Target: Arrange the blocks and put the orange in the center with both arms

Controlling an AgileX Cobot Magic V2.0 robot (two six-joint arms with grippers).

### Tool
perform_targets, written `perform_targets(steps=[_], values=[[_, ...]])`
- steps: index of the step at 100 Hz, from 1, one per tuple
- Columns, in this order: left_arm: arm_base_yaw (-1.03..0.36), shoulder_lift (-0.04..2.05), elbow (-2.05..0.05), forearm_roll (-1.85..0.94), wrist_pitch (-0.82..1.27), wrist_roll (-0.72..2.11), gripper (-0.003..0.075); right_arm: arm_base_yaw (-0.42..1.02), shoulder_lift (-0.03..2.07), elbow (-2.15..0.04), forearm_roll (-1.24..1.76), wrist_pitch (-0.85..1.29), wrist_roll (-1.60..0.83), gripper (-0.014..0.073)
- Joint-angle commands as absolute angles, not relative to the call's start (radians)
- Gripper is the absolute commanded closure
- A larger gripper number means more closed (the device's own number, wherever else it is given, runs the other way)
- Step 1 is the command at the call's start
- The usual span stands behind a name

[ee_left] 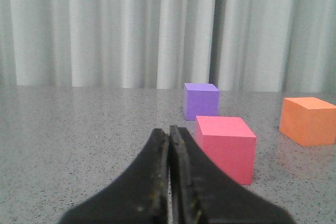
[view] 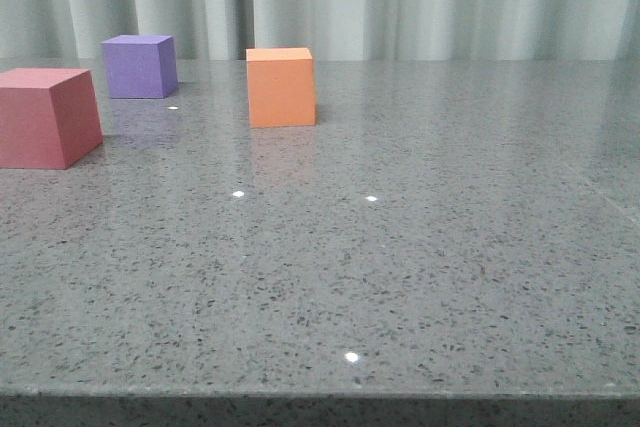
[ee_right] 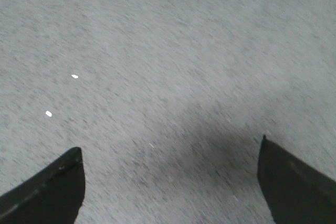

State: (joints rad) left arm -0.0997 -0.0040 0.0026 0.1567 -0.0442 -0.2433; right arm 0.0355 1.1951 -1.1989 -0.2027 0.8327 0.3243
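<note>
Three cubes stand on the grey speckled table (view: 420, 277) in the front view, with no arm showing there. The red-pink cube (view: 45, 117) sits at the left edge, nearest the camera. The purple cube (view: 140, 65) stands behind it toward the pale curtain (view: 420, 2), and the orange cube (view: 281, 86) is to the right of both, apart from them and left of the table's middle. All three rest flat and upright, none touching another.

In the left wrist view, the left gripper (ee_left: 169, 132) has its two black fingers (ee_left: 155, 182) pressed together with only a thin seam between them, and nothing is held. The red-pink cube (ee_left: 226, 148) lies just ahead of the fingertips and a little to one side, not touching them. The purple cube (ee_left: 201, 100) stands beyond it, farther from the claw, and the orange cube (ee_left: 308, 120) sits well off to the side near the frame's edge.

In the right wrist view, the right gripper (ee_right: 170, 150) is spread wide, one dark finger (ee_right: 52, 192) at each lower corner, and nothing between them. Below it is only the blurred table surface (ee_right: 168, 51), with a soft shadow between the fingers. No cube shows near this claw.
</note>
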Motion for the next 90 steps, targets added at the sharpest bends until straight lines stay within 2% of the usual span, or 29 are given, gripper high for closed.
perform_targets(steps=[1, 25, 48, 65, 90], values=[[-0.105, -0.04, 0.045, 0.155, -0.123, -0.248, 0.0741, -0.003, 1.055, -1.111, -0.226, 0.717, 0.315, -0.0059], [-0.105, -0.04, 0.045, 0.155, -0.123, -0.248, 0.0741, -0.014, 0.741, -0.836, -0.266, 0.613, 0.315, -0.0059], [-0.105, -0.04, 0.045, 0.155, -0.123, -0.248, 0.0741, -0.014, 0.529, -0.656, -0.317, 0.569, 0.315, -0.0059], [-0.105, -0.04, 0.045, 0.155, -0.123, -0.248, 0.0741, -0.014, 0.453, -0.545, -0.33, 0.405, 0.315, -0.0059], [-0.105, -0.04, 0.045, 0.155, -0.123, -0.248, 0.0741, -0.014, 0.454, -0.455, -0.356, 0.079, 0.315, -0.0057]])
